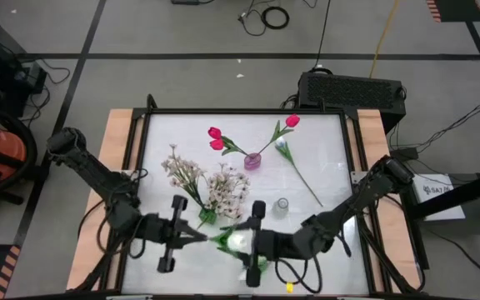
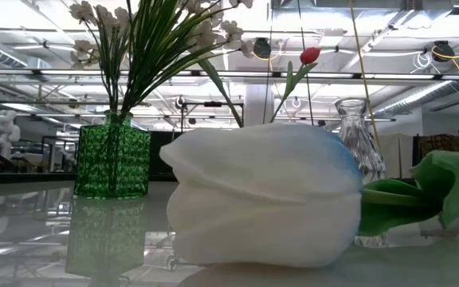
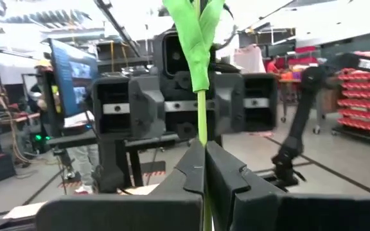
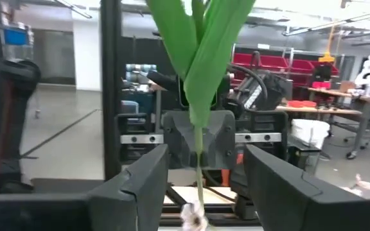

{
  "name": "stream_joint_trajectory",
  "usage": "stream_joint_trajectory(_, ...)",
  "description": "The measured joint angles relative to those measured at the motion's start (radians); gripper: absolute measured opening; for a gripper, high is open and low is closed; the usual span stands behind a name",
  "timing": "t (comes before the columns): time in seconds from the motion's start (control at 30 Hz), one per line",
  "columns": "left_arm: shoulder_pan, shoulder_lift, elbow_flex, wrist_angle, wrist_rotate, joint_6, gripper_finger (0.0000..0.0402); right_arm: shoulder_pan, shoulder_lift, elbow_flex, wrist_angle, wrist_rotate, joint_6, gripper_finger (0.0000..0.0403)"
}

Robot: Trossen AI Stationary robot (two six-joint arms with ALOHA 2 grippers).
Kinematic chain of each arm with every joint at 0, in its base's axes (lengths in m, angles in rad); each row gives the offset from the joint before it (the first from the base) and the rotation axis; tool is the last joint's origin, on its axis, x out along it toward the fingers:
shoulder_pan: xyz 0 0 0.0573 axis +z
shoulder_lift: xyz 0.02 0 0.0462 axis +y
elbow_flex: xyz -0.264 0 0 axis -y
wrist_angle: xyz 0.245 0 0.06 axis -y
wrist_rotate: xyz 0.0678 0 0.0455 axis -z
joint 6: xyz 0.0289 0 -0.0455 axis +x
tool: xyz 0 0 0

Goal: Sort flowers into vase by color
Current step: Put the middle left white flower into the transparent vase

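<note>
**White tulip held between two claws at the counter's near edge**

The white tulip (image 1: 238, 241) is held high at about 6 o'clock over the counter (image 1: 323, 142), its green stem running roughly 9-to-3 between the arms. The left claw (image 1: 197, 236) is clamped on the stem, fingers (image 3: 194, 168) pressed together around it. The right claw (image 1: 252, 247) faces it from the 3 o'clock side with its fingers (image 4: 140, 179) spread apart, the stem passing between them untouched.

Outward, the green vase (image 1: 207, 216) with cream blossoms (image 1: 223, 187) sits at about 11 o'clock of the tulip, the clear vase (image 1: 282, 204) at 1 o'clock, and the pink vase (image 1: 252, 161) with pink-red tulips (image 1: 217, 138) further toward 12. Another white tulip (image 1: 298, 171) lies loose on the counter beyond the clear vase.

The clear vase looks the likely target. The right arm is nearer to it, so the stem's crosswise axis suits a handover.
</note>
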Motion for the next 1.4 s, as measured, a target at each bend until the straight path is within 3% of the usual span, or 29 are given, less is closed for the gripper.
stream_joint_trajectory(0.17, 0.042, 0.000, 0.000, 0.019, 0.051, -0.008, 0.0003, -0.024, 0.003, 0.000, -0.016, -0.006, -0.002, 0.0194)
stream_joint_trajectory(0.67, 0.053, 0.019, 0.000, 0.010, 0.055, -0.029, 0.0002, -0.043, 0.006, 0.000, -0.014, -0.115, 0.034, 0.0186)
stream_joint_trajectory(0.83, 0.056, 0.019, 0.000, 0.007, 0.055, -0.034, 0.0004, -0.064, 0.006, 0.000, -0.002, -0.180, 0.071, 0.0146)
stream_joint_trajectory(1.23, 0.058, 0.019, 0.000, 0.002, 0.055, -0.037, 0.0011, -0.072, 0.006, 0.000, -0.030, -0.175, 0.087, 0.0015)
stream_joint_trajectory(1.4, 0.058, 0.019, 0.000, 0.004, 0.055, -0.037, 0.0012, -0.071, 0.006, 0.000, -0.031, -0.173, 0.087, 0.0010)
